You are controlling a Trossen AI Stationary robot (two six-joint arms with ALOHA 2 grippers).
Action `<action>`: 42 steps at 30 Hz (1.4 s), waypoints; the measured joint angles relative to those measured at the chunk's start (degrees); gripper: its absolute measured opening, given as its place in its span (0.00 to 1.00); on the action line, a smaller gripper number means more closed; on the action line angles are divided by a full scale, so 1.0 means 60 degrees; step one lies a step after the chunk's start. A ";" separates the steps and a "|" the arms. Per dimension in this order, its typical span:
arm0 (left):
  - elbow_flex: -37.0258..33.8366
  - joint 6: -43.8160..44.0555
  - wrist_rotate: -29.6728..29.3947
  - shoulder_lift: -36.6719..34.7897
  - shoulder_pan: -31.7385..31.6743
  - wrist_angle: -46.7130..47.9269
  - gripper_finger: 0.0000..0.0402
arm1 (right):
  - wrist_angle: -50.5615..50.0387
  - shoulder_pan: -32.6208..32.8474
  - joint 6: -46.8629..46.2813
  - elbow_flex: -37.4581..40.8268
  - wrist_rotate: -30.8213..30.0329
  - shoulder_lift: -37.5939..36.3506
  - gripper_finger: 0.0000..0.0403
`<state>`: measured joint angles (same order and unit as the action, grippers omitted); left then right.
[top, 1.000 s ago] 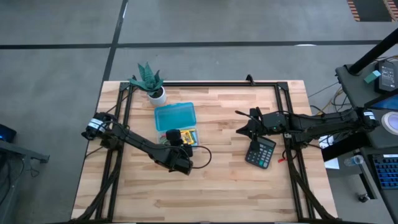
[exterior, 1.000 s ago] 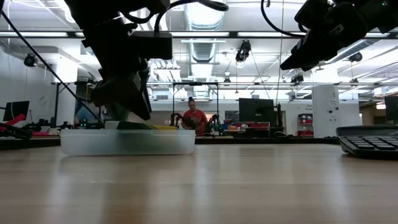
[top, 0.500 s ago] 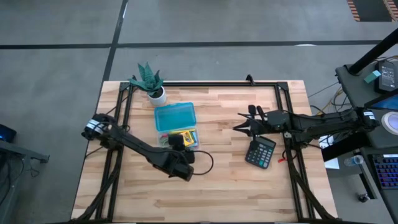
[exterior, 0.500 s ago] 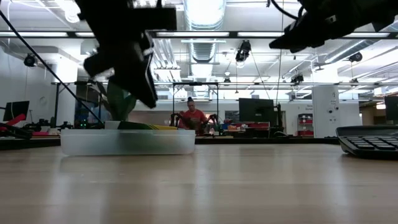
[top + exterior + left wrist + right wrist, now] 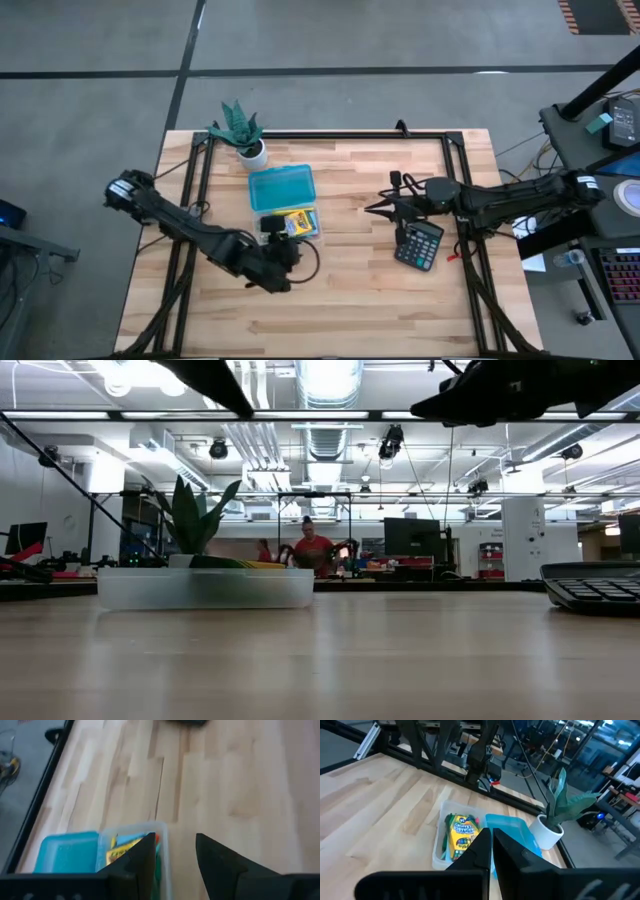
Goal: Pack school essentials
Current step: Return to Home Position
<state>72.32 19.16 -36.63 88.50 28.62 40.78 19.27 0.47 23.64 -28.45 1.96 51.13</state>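
Left claw (image 5: pixel 175 862): we see its dark fingers spread, empty, just on the near side of the clear plastic supply box (image 5: pixel 205 588).
Right claw (image 5: pixel 491 851): fingers pressed together, empty, beside the black calculator (image 5: pixel 418 245).
Hidden: low view cuts off both claws; we cannot make out the box's smaller contents.
Yellow crayon box (image 5: pixel 298 221): flat inside, printed face up, left of table centre.
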 joint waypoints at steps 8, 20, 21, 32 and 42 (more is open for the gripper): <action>-0.1830 -0.0349 0.0628 -0.1655 -0.0018 -0.1651 0.30 | 0.0381 0.0000 0.0135 -0.0011 -0.0004 0.0164 0.02; -0.5660 -0.0527 0.2133 -0.4891 -0.0259 -0.4881 0.05 | 0.0414 0.0000 0.0073 -0.0007 -0.0007 0.0186 0.02; -0.5937 -0.0518 0.2165 -0.5212 -0.0273 -0.5060 0.03 | 0.0413 0.0000 0.0079 -0.0007 -0.0007 0.0186 0.02; -0.8598 -0.1851 0.2565 -0.7812 -0.0544 -0.8388 0.00 | 0.1924 0.0004 0.0523 0.0408 0.0753 0.0194 0.02; -0.9703 -0.2341 0.3068 -0.8920 -0.0776 -0.8913 0.00 | 0.2090 -0.0004 0.0670 0.0455 0.0681 0.0194 0.02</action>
<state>14.10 5.11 -18.23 34.98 23.97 -12.70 31.81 0.45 27.66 -25.71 6.04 52.29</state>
